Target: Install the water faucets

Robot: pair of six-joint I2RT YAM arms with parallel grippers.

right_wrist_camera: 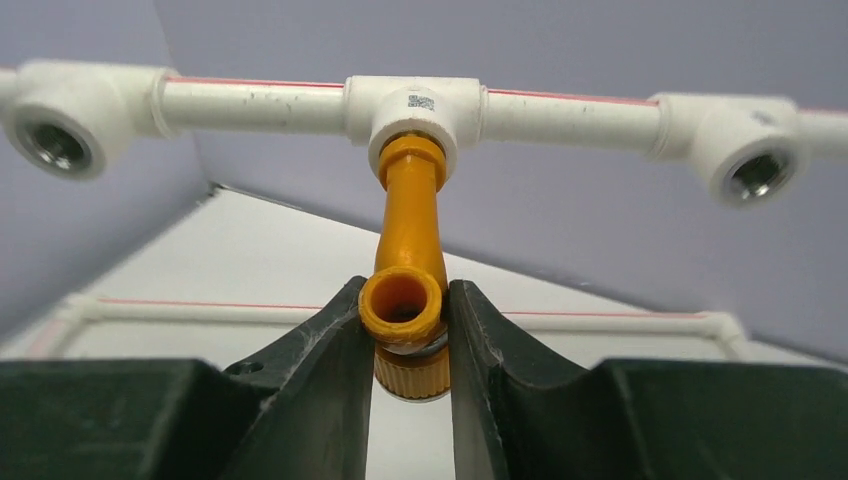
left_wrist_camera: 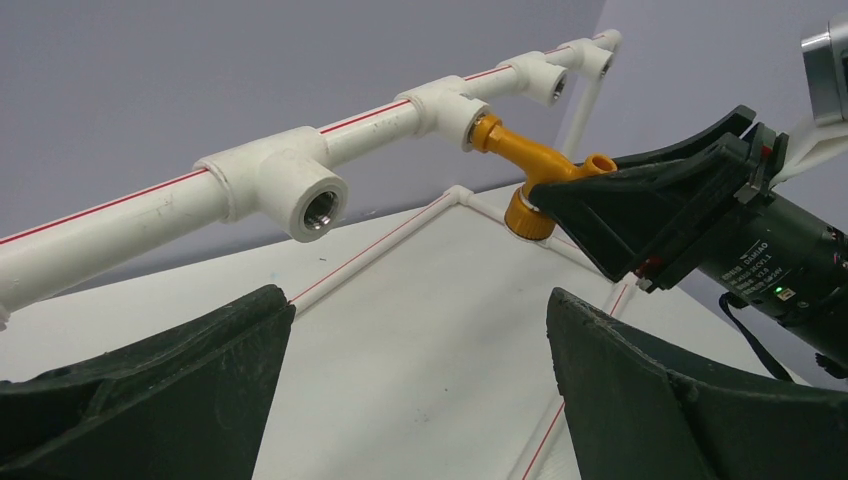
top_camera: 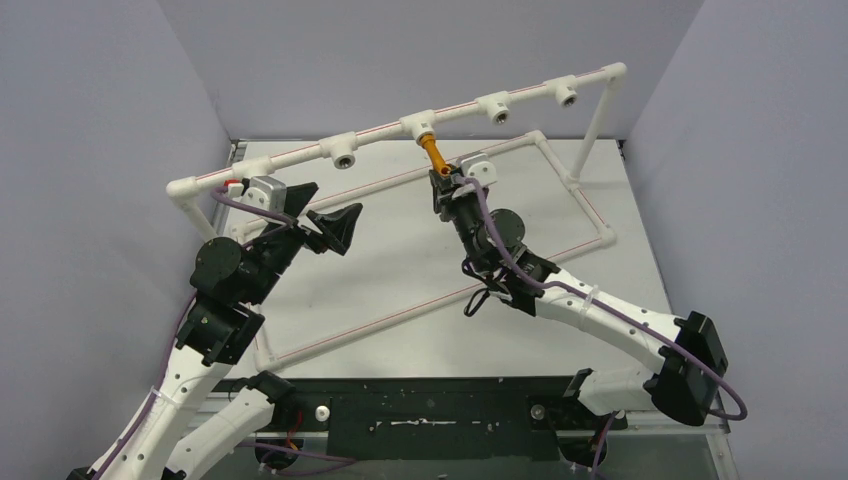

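Note:
An orange-brass water faucet (top_camera: pixel 432 152) (left_wrist_camera: pixel 528 165) (right_wrist_camera: pixel 408 225) sticks out of the middle tee socket (right_wrist_camera: pixel 412 110) of the raised white pipe rail (top_camera: pixel 390 135). My right gripper (top_camera: pixel 443 176) (right_wrist_camera: pixel 405 320) is shut on the faucet's near end, its two dark fingers pressing either side of the open spout and knurled collar. My left gripper (top_camera: pixel 340 228) (left_wrist_camera: pixel 420 330) hangs open to the left of it, below the rail, holding nothing. An empty threaded tee socket (left_wrist_camera: pixel 318 208) lies just ahead of the left gripper.
The rail carries further empty tee sockets (top_camera: pixel 344 158) (top_camera: pixel 498 110) (top_camera: pixel 567 95). A white pipe frame with red stripes (top_camera: pixel 590 215) lies flat on the white table. Grey walls close in on three sides.

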